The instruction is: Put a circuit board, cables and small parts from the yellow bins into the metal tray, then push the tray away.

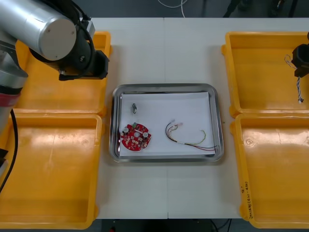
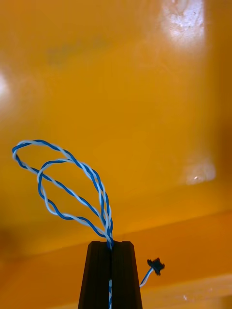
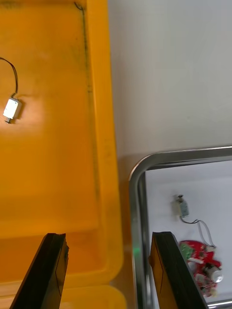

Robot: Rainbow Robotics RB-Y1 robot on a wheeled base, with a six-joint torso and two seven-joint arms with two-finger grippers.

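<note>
Looking from above: the R gripper is hanging over the far right yellow bin, w/ the blue and white cable dangling straight down from it. The metal tray is sitting mid-table, white inside. It is holding a red circuit board, a small metal part and a thin cable w/ red and yellow wires. So the tray is lying to the robot's left of the held cable, w/ the bin wall between them. I think the R arm is the one to carry it over, since it is the one holding it. The L arm is hovering over the far left bin.

R wrist cam: the two black fingers are squeezing tight on the cable, near one end. Its loops are curling out past the tips, and a tiny black plug is poking out beside them.

L wrist cam: the L gripper is gaping wide w/ nothing in it, over the bin's rim, just beside the tray's corner. Another small part on a black wire is lying in that bin.
</note>
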